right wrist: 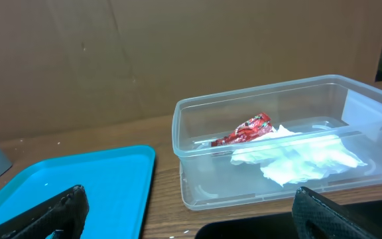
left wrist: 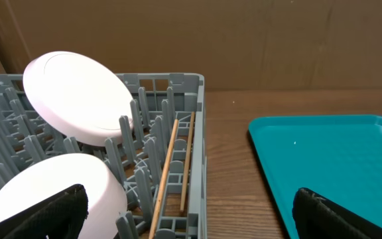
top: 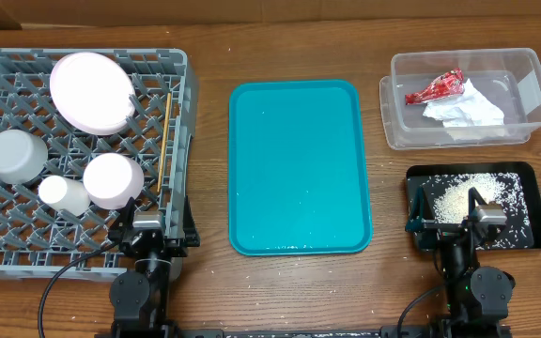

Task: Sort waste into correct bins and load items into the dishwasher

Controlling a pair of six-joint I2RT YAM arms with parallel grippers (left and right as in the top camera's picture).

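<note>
Sorting Status: Waste Binned, Tableware Racked

Left of the teal serving tray [top: 299, 169], the grey dish rack [top: 83, 53] holds the large pale plate [top: 92, 91], tilted, the grey bowl [top: 14, 156], the small white cup [top: 61, 192], the smaller white dish [top: 113, 179] and the wooden chopsticks [top: 165, 141], which lie along the wall nearest the tray. Right of the tray, far side, the clear tub [top: 394, 122] contains the red wrapper [top: 435, 89] touching the crumpled napkin [top: 463, 108]. Right of the tray, near side, the black tray [top: 529, 202] carries loose rice [top: 458, 197]. The left gripper [top: 153, 225] sits at the rack's near corner, fingers spread wide, empty. The right gripper [top: 451, 211] hangs over the black tray, likewise spread and empty.
</note>
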